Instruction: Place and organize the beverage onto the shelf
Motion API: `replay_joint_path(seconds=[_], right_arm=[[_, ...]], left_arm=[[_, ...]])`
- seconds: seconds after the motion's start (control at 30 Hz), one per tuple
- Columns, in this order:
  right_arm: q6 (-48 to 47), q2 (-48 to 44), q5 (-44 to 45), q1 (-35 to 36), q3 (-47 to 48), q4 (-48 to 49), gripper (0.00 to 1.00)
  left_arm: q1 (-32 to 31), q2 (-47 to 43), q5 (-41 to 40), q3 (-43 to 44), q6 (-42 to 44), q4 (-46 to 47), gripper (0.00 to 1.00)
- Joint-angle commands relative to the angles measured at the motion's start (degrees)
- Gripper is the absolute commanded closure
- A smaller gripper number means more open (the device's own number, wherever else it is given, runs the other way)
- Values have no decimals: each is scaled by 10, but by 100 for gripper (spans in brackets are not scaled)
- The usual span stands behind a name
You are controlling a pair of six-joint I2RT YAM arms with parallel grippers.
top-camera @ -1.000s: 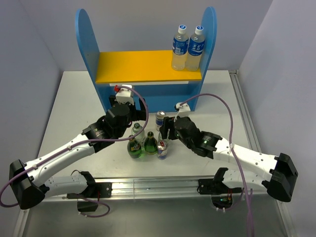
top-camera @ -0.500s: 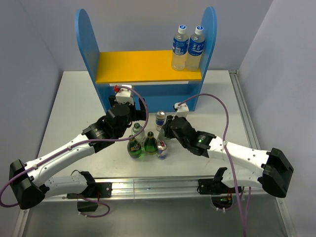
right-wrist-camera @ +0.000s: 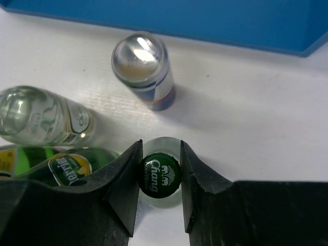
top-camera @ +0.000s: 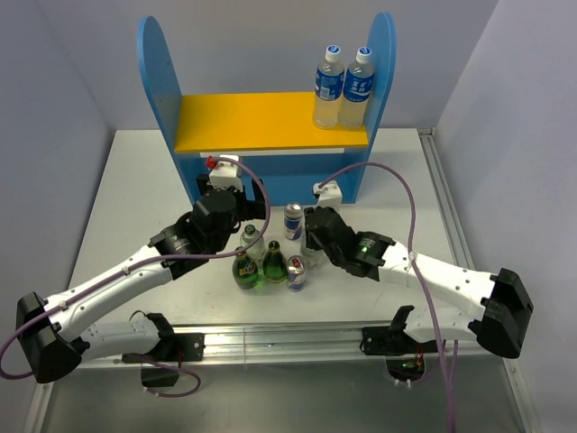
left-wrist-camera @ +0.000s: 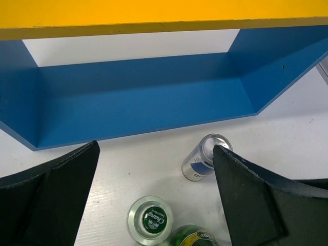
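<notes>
While the right tool (right-wrist-camera: 160,152) sits narrow on the green cap of a clear bottle (right-wrist-camera: 160,176), one finger pressed against each side of it, we judge the step in hand to be lifting that bottle toward the shelf (top-camera: 155,72). The bottle stands on the tabletop (top-camera: 135,198) at the lower middle of the right wrist view. It is just in front of the shelf's blue lower bay (left-wrist-camera: 138,97).

It stands upright with its long axis vertical and the cap pointing up at the camera, so we see it almost end-on.

To do this well, we would raise it straight up before moving it sideways, because its neighbours are close. A can (right-wrist-camera: 142,66) stands just beyond it toward the upper left. A green bottle (right-wrist-camera: 61,169) is near at the lower left, and another clear bottle (right-wrist-camera: 46,120) stands above that. A grip on the cap alone may let glass swing, so we would move slowly and keep it vertical. We would then set it on top of the yellow board (top-camera: 261,122).

The left tool (left-wrist-camera: 154,154) hangs wide open over the cluster, holding nothing. We would keep it out of the carry path
</notes>
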Motion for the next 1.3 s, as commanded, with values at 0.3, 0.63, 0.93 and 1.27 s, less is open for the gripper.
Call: replay_joint_path(seconds=[0.3, 0.63, 0.93, 1.27], right_arm=[[-180, 28, 114, 0, 351, 15, 100], [-272, 294, 26, -24, 811, -25, 100], [-250, 424, -73, -93, 935, 14, 100], [-270, 507, -115, -115, 974, 83, 100]], left_arm=[[-3, -45, -91, 66, -28, -55, 1], [-2, -96, -172, 114, -39, -120, 1], [-3, -147, -173, 93, -32, -134, 1], [-3, -140, -152, 95, -36, -144, 1]])
